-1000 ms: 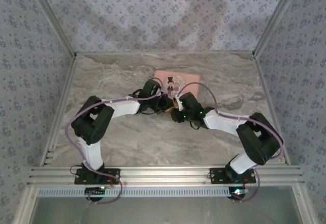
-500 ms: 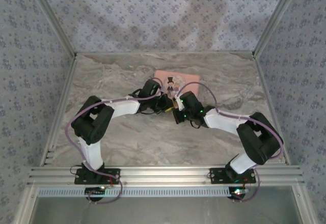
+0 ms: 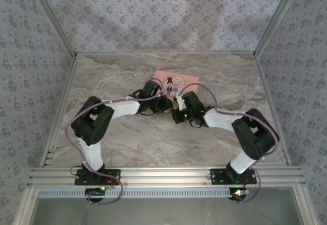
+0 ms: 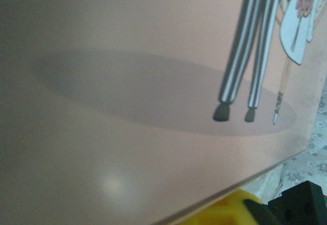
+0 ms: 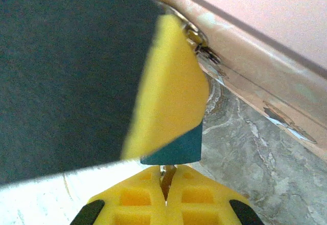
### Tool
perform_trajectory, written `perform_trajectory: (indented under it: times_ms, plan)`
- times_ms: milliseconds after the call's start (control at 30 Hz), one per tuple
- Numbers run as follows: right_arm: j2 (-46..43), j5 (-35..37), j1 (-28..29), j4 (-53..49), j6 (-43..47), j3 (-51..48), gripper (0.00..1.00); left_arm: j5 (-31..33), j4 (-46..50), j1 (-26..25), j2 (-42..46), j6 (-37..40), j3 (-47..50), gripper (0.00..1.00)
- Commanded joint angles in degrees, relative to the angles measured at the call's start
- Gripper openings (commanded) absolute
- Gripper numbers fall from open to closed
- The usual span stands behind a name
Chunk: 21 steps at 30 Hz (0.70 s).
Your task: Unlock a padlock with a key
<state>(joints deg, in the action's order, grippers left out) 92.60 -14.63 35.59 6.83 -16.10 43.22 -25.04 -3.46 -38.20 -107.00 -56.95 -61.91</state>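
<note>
The dark teal padlock (image 5: 176, 151) hangs just in front of my right gripper (image 5: 166, 173), beside the edge of the pink tin. Its metal shackle (image 5: 194, 34) peeks out at the top. My right gripper's yellow fingers are shut on the key (image 5: 166, 176), a thin metallic sliver whose tip meets the padlock's underside. A yellow finger (image 5: 168, 87) of my left gripper lies across the padlock's face, holding it. In the top view, my left gripper (image 3: 162, 102) and right gripper (image 3: 177, 108) meet tip to tip at the table's middle.
The pink tin (image 3: 180, 77) with the cartoon couple lies just behind both grippers; its lid (image 4: 127, 107) is close under the left wrist camera. The marble table (image 3: 153, 138) is walled by patterned panels on three sides, with an aluminium rail (image 3: 163, 175) in front.
The right arm's elbow has swung left and folded closer, turning its wrist a little. Both grippers stay joined at the padlock; the left arm has not moved.
</note>
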Motion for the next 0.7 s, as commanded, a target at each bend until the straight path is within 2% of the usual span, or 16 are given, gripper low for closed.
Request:
perform_trajectory:
  times_ms: [0, 100, 300, 533, 600, 667]
  plan:
    - [2.51, -1.74, -0.02, -1.14, -1.40, -0.01, 0.00, -2.30, 11.42, -0.10, -0.55, -1.58, 0.29, 0.00]
    - [2.03, -1.02, 0.26, -2.27, -0.25, 0.58, 0.00, -2.28, 11.52, -0.13, -0.45, -1.53, 0.20, 0.00]
    - [0.85, 0.45, 0.51, -1.26, -0.51, 0.13, 0.00, -5.46, 10.53, -0.45, -1.11, -1.63, -0.42, 0.11]
    - [-0.48, 2.28, 1.39, -0.98, -0.20, 0.16, 0.00, -6.78, 10.84, -1.09, -1.40, -1.69, -0.10, 0.17]
    - [-0.62, 2.59, 1.58, -0.92, 0.01, 0.01, 0.00, -6.91, 8.92, -1.05, -1.02, -2.97, 0.94, 0.17]
    - [-0.65, 2.94, 1.84, -1.09, 0.18, 0.11, 0.02, -7.56, 6.47, -0.92, -0.93, -4.31, 1.77, 0.09]
